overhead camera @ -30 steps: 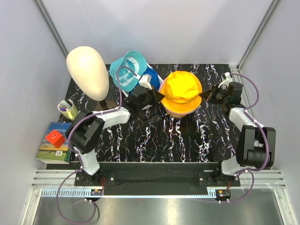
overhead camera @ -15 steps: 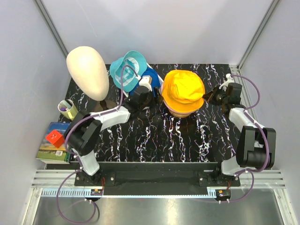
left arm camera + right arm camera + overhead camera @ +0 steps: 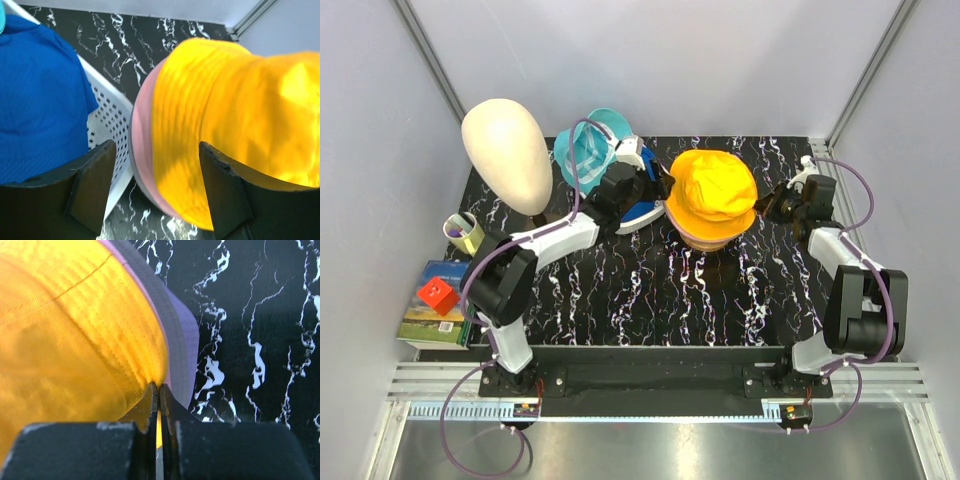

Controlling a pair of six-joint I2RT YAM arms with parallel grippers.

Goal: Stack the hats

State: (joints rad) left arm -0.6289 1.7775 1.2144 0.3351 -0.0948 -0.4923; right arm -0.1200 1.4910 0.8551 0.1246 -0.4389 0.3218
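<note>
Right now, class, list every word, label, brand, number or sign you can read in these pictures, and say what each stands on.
No text here can be read.
teal hat: a white printed mark, too blurred to read.
book: cover print and a small white label, too small to read.

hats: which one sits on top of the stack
The orange-yellow fabric bucket hat: it caps the pile, with the pink hat and lavender hat under it. The teal hat and royal-blue hat lie apart, by the white perforated basket.
</note>
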